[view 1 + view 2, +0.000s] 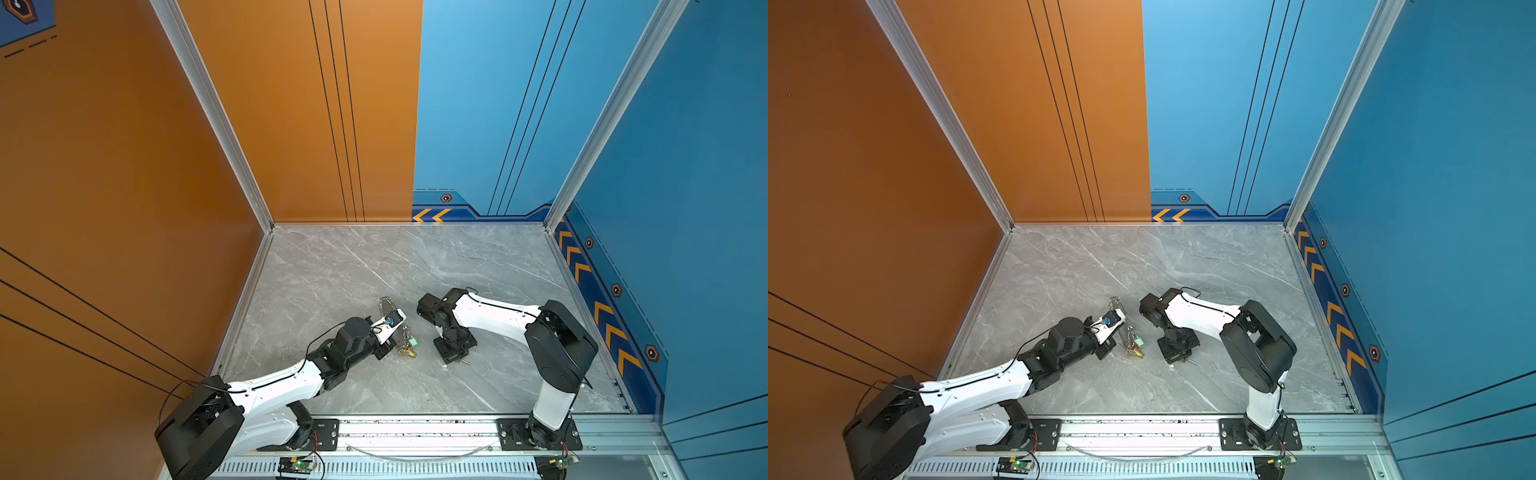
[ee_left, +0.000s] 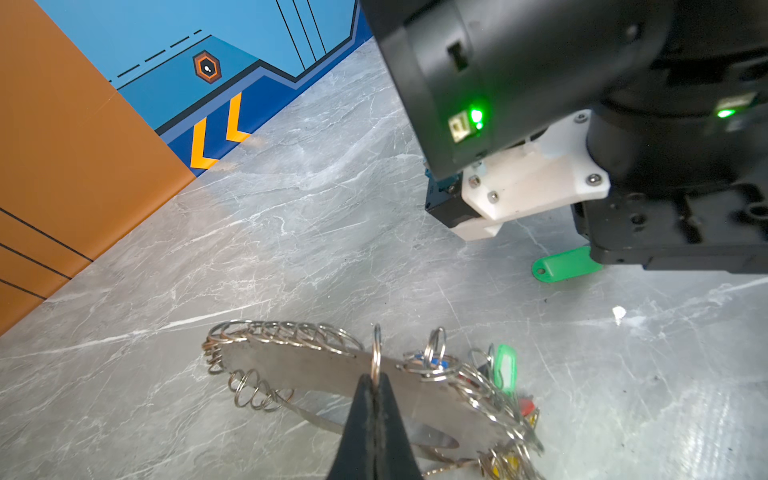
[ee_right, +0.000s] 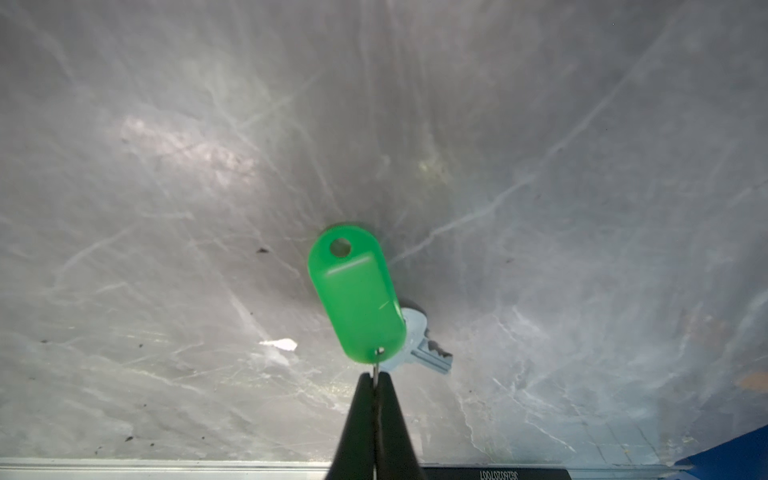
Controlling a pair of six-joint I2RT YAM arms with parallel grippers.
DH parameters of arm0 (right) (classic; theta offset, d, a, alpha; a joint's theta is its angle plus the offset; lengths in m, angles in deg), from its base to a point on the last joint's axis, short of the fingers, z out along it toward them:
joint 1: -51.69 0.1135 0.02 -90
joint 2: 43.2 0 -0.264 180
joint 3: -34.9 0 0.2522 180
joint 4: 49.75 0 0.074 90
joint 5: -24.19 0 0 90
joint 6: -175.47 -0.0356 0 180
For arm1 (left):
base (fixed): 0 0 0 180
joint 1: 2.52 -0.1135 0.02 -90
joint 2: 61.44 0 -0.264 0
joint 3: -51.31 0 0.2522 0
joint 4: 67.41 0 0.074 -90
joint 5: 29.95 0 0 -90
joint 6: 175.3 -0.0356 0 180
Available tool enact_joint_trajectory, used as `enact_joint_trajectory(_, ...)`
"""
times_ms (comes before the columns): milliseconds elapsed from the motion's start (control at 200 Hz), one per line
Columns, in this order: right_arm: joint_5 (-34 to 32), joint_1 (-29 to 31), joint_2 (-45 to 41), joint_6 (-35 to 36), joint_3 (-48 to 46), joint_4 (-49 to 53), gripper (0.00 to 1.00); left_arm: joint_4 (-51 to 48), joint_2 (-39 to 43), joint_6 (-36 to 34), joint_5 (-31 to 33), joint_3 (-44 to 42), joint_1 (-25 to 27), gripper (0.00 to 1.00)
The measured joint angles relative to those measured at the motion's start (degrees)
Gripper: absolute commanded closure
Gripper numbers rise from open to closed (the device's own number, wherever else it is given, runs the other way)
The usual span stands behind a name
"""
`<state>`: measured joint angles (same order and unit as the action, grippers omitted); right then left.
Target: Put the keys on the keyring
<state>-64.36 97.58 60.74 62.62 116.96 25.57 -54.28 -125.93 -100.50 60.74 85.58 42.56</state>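
Observation:
The keyring is a flat oval plate edged with many small silver rings, held tilted above the marble table; in a top view it reads as a chain. My left gripper is shut on one small ring at its edge. Several keys with green, blue, red and yellow tags hang in a cluster at one end. My right gripper is shut on the thin ring of a green-tagged key, whose silver blade sticks out behind the tag. It hangs just above the table, right of the keyring.
The marble table is walled orange at left and blue at right, with the back wall half orange, half blue. A metal rail carrying both arm bases runs along the front edge. A small white chip lies on the table near the green-tagged key.

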Motion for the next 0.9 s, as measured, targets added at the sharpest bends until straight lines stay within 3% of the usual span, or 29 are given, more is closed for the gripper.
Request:
enact_joint_trajectory(485,0.1,0.3,2.2,1.2,-0.1,0.4,0.98,0.1,-0.2,0.0,0.0,0.0,0.0,1.0)
enact_joint_trajectory(706,0.1,0.5,2.4,1.6,-0.1,0.2,0.82,0.2,-0.2,0.0,0.0,0.0,0.0,1.0)
enact_joint_trajectory(901,0.0,0.5,1.8,1.5,-0.2,-0.3,0.75,0.2,-0.2,0.0,0.0,0.0,0.0,1.0)
